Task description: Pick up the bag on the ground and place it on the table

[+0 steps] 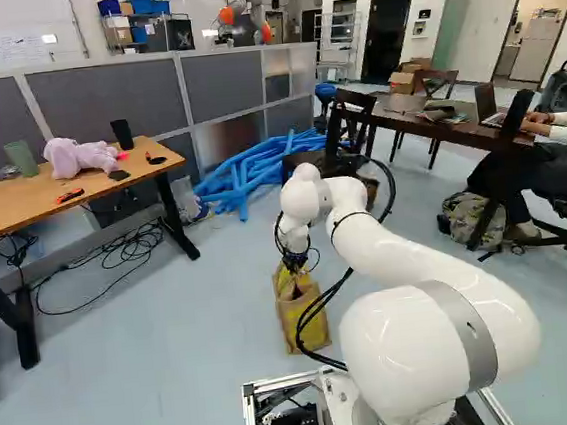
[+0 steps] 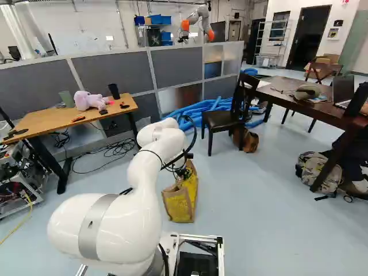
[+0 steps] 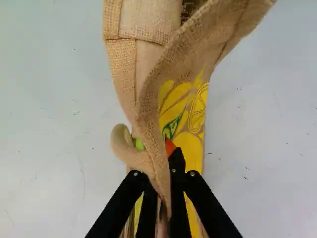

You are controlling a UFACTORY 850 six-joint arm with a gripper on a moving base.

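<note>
Pale floor (image 1: 159,375) runs under the whole lot, with a grey partition (image 1: 106,94) along the back. Far left of the left base view there's a tan table (image 1: 12,206) with a pink plush (image 1: 79,157) on it, plus cables lying loose underneath. Then some blue tubes (image 1: 245,181) near the middle, and just below them in the frame, the yellow-and-tan bag (image 1: 293,317), which looks to be standing on the floor. The gripper (image 3: 161,171) comes at it from above and is clamped on a fold of burlap, one finger each side. Makes sense to me: a floppy bag probably carries best hung from its top (honestly, I'd want a tug test first, that fold could slip). Right of that is the white arm (image 1: 398,252), then a dark table (image 1: 431,130) upper right. Can't tell which table is meant, tbh. Next is probably a slow lift.
</note>
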